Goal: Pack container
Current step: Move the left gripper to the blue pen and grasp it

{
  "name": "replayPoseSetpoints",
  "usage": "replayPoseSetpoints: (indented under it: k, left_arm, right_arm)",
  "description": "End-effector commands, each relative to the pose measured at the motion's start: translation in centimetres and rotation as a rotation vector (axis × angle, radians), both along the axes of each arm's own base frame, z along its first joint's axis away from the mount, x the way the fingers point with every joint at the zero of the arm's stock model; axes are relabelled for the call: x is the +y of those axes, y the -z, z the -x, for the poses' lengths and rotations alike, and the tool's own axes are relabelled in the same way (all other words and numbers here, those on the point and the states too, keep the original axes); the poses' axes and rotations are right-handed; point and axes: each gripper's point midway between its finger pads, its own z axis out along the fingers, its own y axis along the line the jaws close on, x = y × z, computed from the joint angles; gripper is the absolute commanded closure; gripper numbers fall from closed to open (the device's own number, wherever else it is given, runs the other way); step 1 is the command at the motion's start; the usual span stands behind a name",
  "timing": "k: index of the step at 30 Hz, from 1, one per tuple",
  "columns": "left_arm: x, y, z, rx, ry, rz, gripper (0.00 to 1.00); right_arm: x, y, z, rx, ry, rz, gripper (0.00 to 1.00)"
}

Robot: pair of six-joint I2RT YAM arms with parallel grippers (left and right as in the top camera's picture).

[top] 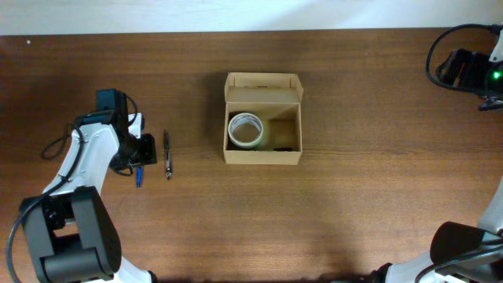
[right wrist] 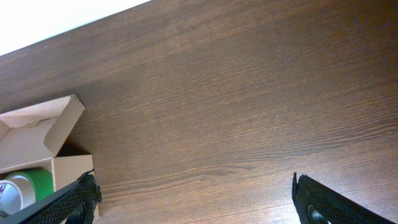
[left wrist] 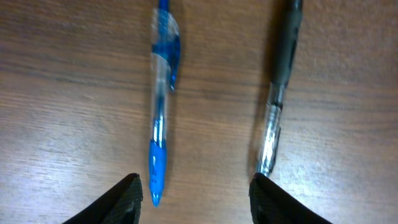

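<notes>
At table centre, overhead view: box (top: 262,118) sits upright, lid flap (top: 263,83) folded open toward the far edge. Tape roll (top: 245,130) lies flat in the box's left half. A small dark item (top: 284,148) is in the near right corner, too small to identify. Left arm (top: 90,149) is at the left side of the table (top: 377,189), well apart from the box. Black pen (top: 167,154) lies between the arm and the box, much nearer the arm. Blue pen (top: 139,176) is just beside it on the arm side, partly hidden under the arm's end. Right arm (top: 471,71) is at the far right corner, well apart from the box

Left wrist view: left gripper (left wrist: 196,199) is part open and holds nothing, only its two fingertips (left wrist: 127,199) showing at the bottom edge. Both pens lie on the wood, roughly parallel and apart from each other. The blue pen's tip sits inside the gap, just beside one fingertip; can't tell if they touch. The black pen's near end lies just ahead of the other fingertip

Right wrist view: right gripper (right wrist: 196,202) is spread wide and empty, its fingertips (right wrist: 68,202) at the lower corners with bare wood between them. The box is at the lower left edge, open flap visible, tape roll showing inside. One fingertip overlaps the box's corner in frame; contact unclear. A white strip (right wrist: 50,18) runs past the table's far edge
</notes>
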Motion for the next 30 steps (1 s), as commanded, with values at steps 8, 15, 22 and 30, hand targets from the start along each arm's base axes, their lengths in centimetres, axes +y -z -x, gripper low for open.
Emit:
replayPoseSetpoints:
  k: [8,15,22,30]
  left_arm:
    - [0.6,2.9,-0.4,0.037,-0.025,0.002,0.59]
    - [1.3,3.4,-0.4,0.043,0.012,-0.014,0.6]
    - [2.3,3.7,-0.1,0.054,0.007,-0.023,0.6]
    - [2.4,4.6,0.2,0.083,0.041,-0.017,0.65]
  right_arm:
    - [0.1,-0.4,-0.1,-0.014,-0.006,-0.009,0.01]
    - [0.1,-0.4,-0.1,-0.014,-0.006,-0.009,0.01]
    - [0.1,-0.4,-0.1,-0.014,-0.006,-0.009,0.01]
    - [0.1,-0.4,-0.1,-0.014,-0.006,-0.009,0.01]
